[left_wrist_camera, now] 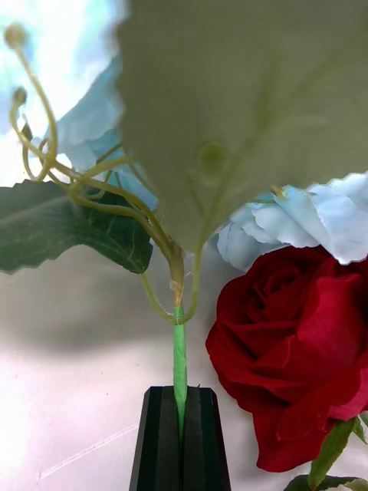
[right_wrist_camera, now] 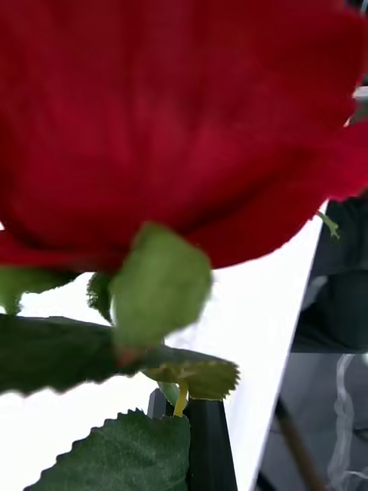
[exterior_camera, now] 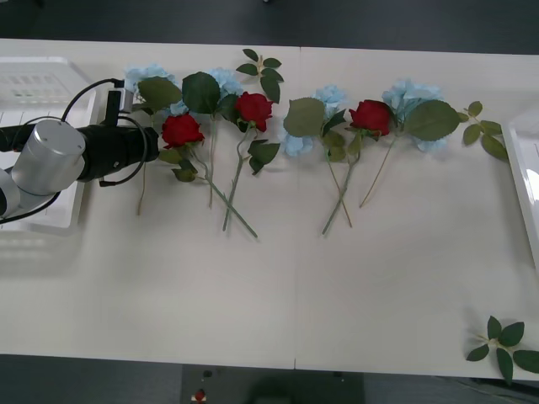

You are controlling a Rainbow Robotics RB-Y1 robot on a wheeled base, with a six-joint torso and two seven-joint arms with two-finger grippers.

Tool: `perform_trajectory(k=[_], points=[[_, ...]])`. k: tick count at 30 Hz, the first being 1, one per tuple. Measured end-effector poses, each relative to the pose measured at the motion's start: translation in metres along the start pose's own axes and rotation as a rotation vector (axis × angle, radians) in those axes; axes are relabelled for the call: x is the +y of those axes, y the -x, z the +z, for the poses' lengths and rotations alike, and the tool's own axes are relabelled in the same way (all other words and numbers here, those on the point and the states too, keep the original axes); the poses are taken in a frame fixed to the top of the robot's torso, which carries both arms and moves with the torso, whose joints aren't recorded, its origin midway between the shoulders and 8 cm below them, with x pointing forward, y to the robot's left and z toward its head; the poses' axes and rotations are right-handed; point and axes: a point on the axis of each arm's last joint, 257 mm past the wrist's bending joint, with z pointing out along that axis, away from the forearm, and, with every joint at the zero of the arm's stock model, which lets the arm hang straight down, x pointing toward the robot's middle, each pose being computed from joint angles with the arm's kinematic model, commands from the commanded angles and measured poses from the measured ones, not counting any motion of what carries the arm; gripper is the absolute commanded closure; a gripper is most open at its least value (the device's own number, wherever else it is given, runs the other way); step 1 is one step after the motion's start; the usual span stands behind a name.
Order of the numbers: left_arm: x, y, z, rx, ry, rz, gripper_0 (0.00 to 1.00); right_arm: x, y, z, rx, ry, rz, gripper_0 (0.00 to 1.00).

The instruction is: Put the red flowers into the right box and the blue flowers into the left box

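Three red flowers [exterior_camera: 182,130] [exterior_camera: 253,108] [exterior_camera: 371,116] lie in a row across the table, mixed with several blue flowers [exterior_camera: 410,93]. My left gripper [exterior_camera: 152,145] reaches in from the left, beside the leftmost red bloom. Its black fingers [left_wrist_camera: 165,437] are shut on the green stem of a blue flower [left_wrist_camera: 92,123], with a red flower [left_wrist_camera: 291,360] just beside it. Close before the right wrist camera hangs a red flower [right_wrist_camera: 176,123]. Its yellowish stem runs into my right gripper [right_wrist_camera: 184,430], which is shut. The left box [exterior_camera: 34,84] lies at the far left, the right box [exterior_camera: 526,168] at the right edge.
Loose green leaf sprigs lie at the back [exterior_camera: 261,71], near the right box [exterior_camera: 484,130] and at the front right corner [exterior_camera: 505,341]. The front half of the white table [exterior_camera: 295,295] is bare. In the right wrist view a table edge drops to dark floor.
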Motion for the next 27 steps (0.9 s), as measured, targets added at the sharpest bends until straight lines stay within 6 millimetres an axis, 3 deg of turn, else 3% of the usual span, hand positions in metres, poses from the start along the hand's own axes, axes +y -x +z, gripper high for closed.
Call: perform_trajectory(k=[6,11,13,18,22,27], points=[[0.0,0.0,0.0,0.0,0.0,0.0,1.0,-0.027,-0.033,0.021,0.073,-0.085,-0.044,1.0],[-0.001,-0.001,0.0,0.003,-0.002,0.0,1.0,-0.052,-0.047,0.044,0.059,-0.178,-0.045,1.0],[-0.005,-0.007,-0.001,0.03,-0.026,0.001,1.0,-0.051,-0.051,0.058,0.036,-0.198,-0.048,1.0],[-0.013,-0.02,-0.017,0.127,-0.115,0.004,1.0,-0.017,-0.061,0.095,-0.021,-0.195,0.045,1.0],[-0.014,-0.006,-0.038,0.162,-0.18,0.02,1.0,0.023,-0.077,0.113,0.001,-0.146,0.174,1.0],[-0.007,0.015,-0.068,0.198,-0.233,0.061,1.0,0.063,-0.072,0.117,0.023,-0.093,0.214,1.0]])
